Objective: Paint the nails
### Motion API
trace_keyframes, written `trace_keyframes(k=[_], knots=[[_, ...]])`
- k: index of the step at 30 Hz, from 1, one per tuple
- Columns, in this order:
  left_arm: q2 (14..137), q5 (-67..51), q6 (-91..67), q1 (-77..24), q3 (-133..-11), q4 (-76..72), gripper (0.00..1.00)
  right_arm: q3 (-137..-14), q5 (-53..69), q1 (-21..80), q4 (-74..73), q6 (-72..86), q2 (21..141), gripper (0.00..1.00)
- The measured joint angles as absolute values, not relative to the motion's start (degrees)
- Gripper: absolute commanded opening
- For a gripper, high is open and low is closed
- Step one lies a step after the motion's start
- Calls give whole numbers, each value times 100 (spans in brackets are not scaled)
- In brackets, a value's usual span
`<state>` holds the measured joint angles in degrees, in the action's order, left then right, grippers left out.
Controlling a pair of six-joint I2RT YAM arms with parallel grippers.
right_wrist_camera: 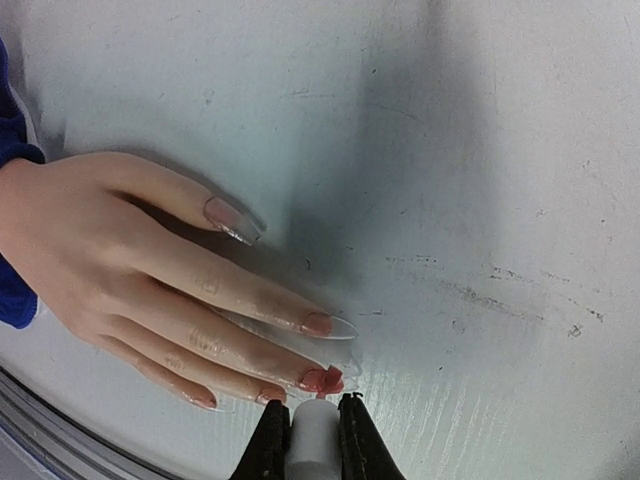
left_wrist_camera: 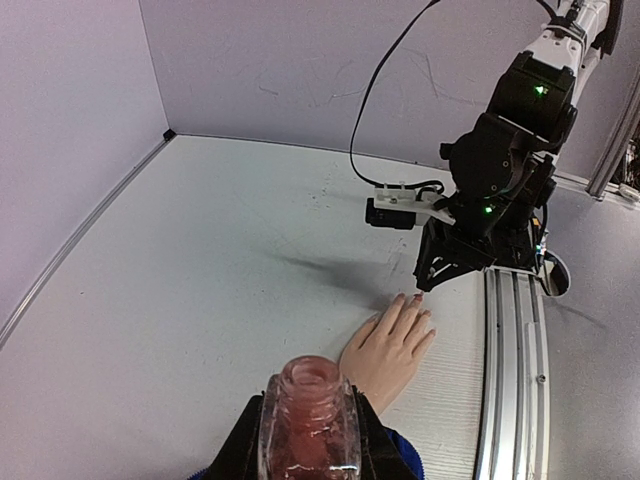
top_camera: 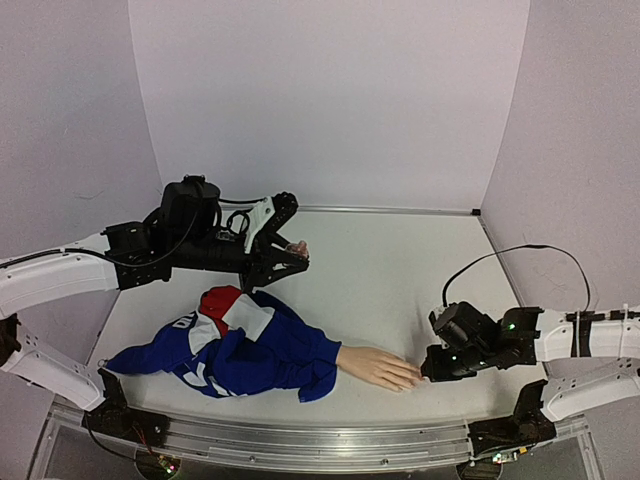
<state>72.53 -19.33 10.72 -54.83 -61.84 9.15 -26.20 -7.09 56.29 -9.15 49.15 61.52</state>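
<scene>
Near the front of the worktop [top_camera: 390,260], the right pincer [top_camera: 430,370], clamped on a white brush [right_wrist_camera: 316,435], sets its red tip on one of the nails [right_wrist_camera: 322,380] of the mannequin hand [right_wrist_camera: 110,260] lying flat with fingers toward it, while farther back the left pincer [top_camera: 290,252] grips the open polish bottle [left_wrist_camera: 310,425] aloft, probably for dipping.

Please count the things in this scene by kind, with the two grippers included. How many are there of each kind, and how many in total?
mannequin hand: 1
blue garment: 1
polish bottle: 1
brush: 1
grippers: 2, left gripper and right gripper
total: 6
</scene>
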Motion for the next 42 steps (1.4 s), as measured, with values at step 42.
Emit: trace_keyframes(k=[42], knots=[[7253,-1933,1072,-5483,-6184,917,0,-2611,-797,5629,-1059,4976,5756,0]])
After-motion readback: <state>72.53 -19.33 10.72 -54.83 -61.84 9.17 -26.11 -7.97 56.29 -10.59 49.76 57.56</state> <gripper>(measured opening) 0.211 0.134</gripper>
